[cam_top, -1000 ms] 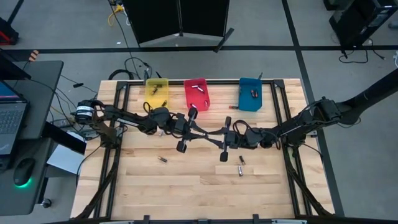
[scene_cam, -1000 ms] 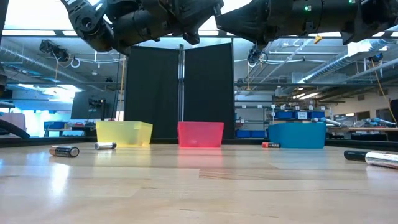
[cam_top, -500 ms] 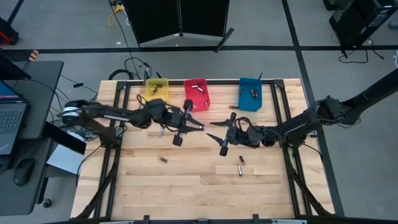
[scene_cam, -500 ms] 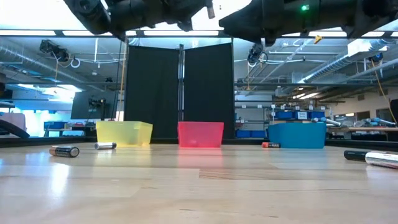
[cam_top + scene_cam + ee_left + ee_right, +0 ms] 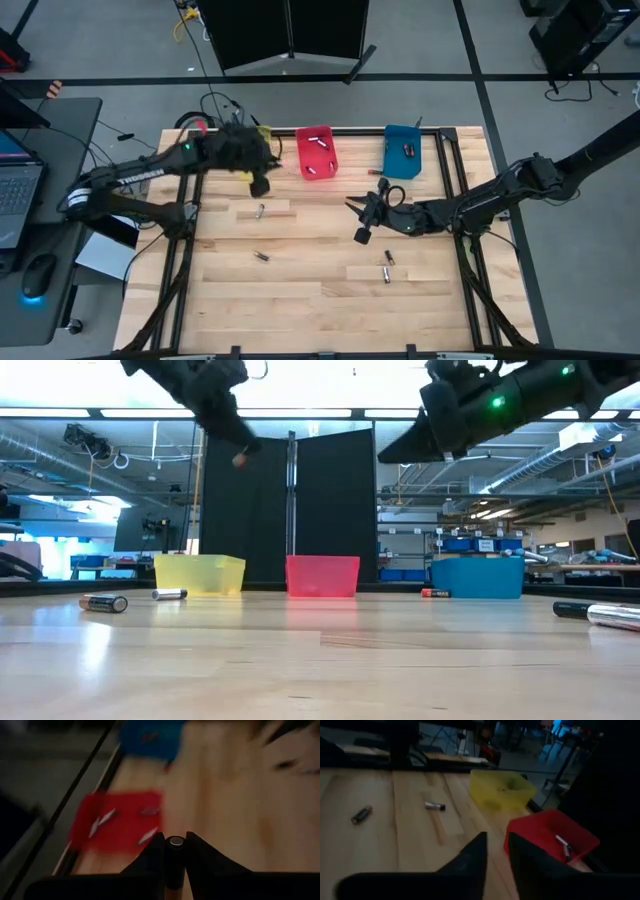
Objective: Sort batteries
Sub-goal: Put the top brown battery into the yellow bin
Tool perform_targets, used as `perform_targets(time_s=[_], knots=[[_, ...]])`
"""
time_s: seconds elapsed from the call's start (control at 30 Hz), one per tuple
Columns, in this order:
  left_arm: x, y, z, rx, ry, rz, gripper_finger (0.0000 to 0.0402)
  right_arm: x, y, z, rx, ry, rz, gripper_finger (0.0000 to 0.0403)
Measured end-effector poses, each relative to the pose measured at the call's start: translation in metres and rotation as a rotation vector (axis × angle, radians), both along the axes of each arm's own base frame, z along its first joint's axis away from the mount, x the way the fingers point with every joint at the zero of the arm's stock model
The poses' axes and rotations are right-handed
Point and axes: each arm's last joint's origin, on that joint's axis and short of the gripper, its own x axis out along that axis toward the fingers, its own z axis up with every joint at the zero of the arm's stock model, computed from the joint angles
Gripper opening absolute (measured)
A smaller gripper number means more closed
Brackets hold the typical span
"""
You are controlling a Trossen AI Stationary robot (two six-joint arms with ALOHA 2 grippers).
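Note:
My left gripper (image 5: 258, 182) hangs over the far left of the table beside the yellow bin (image 5: 247, 139), shut on a dark battery (image 5: 175, 865). In the low view the left gripper (image 5: 232, 448) is high above the table. My right gripper (image 5: 358, 222) hovers over mid-table, right of centre, narrowly open and empty (image 5: 496, 845). Loose batteries lie on their sides on the wood: one (image 5: 260, 211), another (image 5: 261, 257), a pair (image 5: 387, 266) and a reddish one (image 5: 371, 172). The red bin (image 5: 315, 152) and the blue bin (image 5: 403, 150) hold batteries. My left gripper pinches the battery between its two fingers. The battery stands across the fingers, its silvery end (image 5: 175, 841) level with the fingertips. It is lifted clear, high above the table; in the low view an orange tip (image 5: 240, 458) pokes out below the slanting fingers.
Three bins stand in a row at the table's far edge. A black frame (image 5: 190, 230) runs along the table's left and right sides. A desk with a laptop (image 5: 15, 190) and mouse stands left of the table. Bare wood lies near the near edge (image 5: 320, 320).
The two grippers stood tip to tip over mid-table and have parted. My left gripper has swung toward the far left, over to the yellow bin, carrying the battery. My right gripper has stayed about where it was, right of centre.

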Motion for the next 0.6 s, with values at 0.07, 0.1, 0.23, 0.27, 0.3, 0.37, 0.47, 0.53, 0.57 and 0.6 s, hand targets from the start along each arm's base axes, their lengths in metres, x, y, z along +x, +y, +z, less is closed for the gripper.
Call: perform_targets(time_s=[0.07, 0.1, 0.23, 0.27, 0.3, 0.37, 0.47, 0.53, 0.57, 0.6], knots=[[-0.006, 0.015, 0.002, -0.021, 0.068, 0.076, 0.0053, 0.001, -0.001, -0.004, -0.004, 0.017, -0.004, 0.0049], [-0.010, 0.023, 0.003, -0.030, 0.092, 0.116, 0.0053, 0.002, -0.001, -0.005, -0.008, 0.026, -0.004, 0.0032], [-0.024, 0.057, -0.002, -0.057, 0.241, 0.265, 0.0053, 0.002, -0.004, -0.006, -0.007, 0.039, 0.001, 0.0012], [-0.026, 0.066, -0.006, -0.066, 0.286, 0.295, 0.0053, 0.002, -0.004, -0.007, -0.005, 0.044, 0.008, 0.0017], [-0.028, 0.074, -0.011, -0.090, 0.333, 0.320, 0.0053, 0.002, -0.005, -0.007, 0.000, 0.048, 0.020, 0.0022], [-0.030, 0.092, -0.022, -0.117, 0.389, 0.358, 0.0053, 0.003, -0.007, -0.008, 0.016, 0.054, 0.044, 0.0026], [-0.029, 0.117, -0.041, -0.152, 0.454, 0.395, 0.0053, 0.003, -0.010, -0.009, 0.021, 0.063, 0.049, 0.0017], [-0.026, 0.135, -0.056, -0.179, 0.473, 0.420, 0.0053, 0.003, -0.012, -0.009, 0.017, 0.070, 0.045, 0.0009], [-0.024, 0.142, -0.063, -0.205, 0.491, 0.419, 0.0053, 0.003, -0.013, -0.009, 0.014, 0.076, 0.041, 0.0008], [-0.022, 0.148, -0.071, -0.226, 0.509, 0.414, 0.0053, 0.003, -0.014, -0.010, 0.012, 0.079, 0.038, 0.0008]])
